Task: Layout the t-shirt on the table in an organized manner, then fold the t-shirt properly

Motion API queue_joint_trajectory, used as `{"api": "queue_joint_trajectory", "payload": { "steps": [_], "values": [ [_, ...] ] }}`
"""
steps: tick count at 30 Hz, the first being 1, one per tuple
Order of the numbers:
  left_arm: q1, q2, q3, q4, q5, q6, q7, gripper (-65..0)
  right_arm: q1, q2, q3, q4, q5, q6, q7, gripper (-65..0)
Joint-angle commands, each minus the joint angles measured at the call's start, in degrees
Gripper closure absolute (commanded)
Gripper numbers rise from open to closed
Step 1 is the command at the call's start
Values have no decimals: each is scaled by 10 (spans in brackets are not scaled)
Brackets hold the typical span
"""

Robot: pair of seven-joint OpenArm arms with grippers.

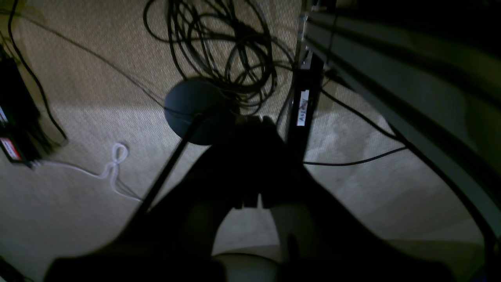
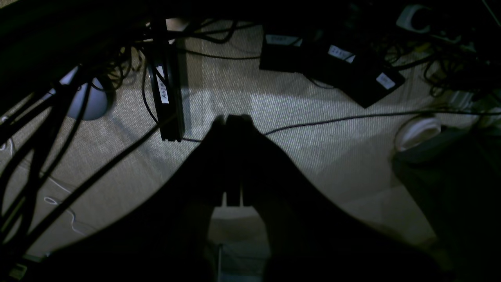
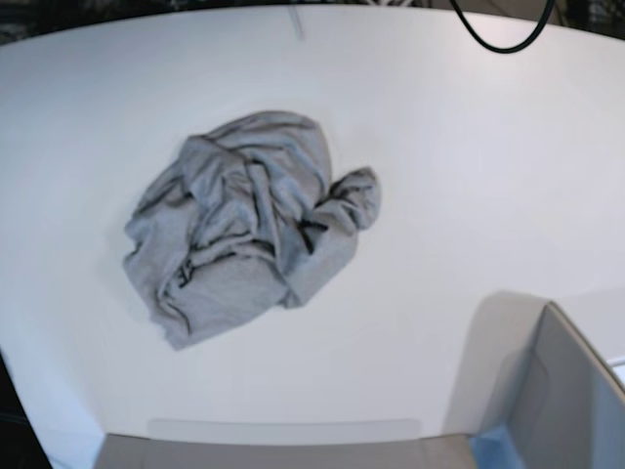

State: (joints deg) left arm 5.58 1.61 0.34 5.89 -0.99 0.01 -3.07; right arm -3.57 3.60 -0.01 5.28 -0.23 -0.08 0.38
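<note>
Two grippers are hanging at about table height, each facing a beige carpet rather than the work surface. In the left wrist view, the left gripper (image 1: 250, 162) is showing as a dark silhouette in the lower middle of the frame, its jaws pressed together with nothing between them. A tangle of black cables (image 1: 219, 47) is lying on the carpet (image 1: 98, 98) at the top centre, a round grey disc (image 1: 193, 111) is sitting just above the gripper, and a thin white cord (image 1: 111, 168) is trailing at the left.

In the right wrist view, the right gripper (image 2: 233, 156) is likewise appearing as a black shape in the middle, its jaws closed on nothing. Black boxes with white labels (image 2: 332, 66) are lying at the upper right, and a dark bar with a white label (image 2: 166, 94) is standing at the upper left.

In the base view, the shirt (image 3: 244, 230) is lying crumpled in a heap, left of centre on the table (image 3: 459, 147), with folds bunched over one another and a bit of dark lettering showing. Neither arm is appearing in this view. A grey bin (image 3: 566, 401) is sitting at the lower right corner, well apart from the shirt, and a black cable loop (image 3: 503, 34) is hanging at the top right.
</note>
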Motion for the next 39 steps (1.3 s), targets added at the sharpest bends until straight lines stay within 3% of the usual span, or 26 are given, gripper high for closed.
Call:
{"api": "queue_joint_trajectory", "payload": {
  "steps": [1, 35, 39],
  "values": [
    [4, 1, 2, 0, 7, 2, 2, -1, 2, 3, 0, 1, -2, 1, 4, -1],
    [21, -18, 0, 4, 8, 2, 0, -1, -39, 10, 0, 48, -2, 1, 1, -1],
    [63, -33, -2, 48, 8, 2, -40, -1, -59, 22, 0, 50, -2, 1, 4, -1]
  ]
}}
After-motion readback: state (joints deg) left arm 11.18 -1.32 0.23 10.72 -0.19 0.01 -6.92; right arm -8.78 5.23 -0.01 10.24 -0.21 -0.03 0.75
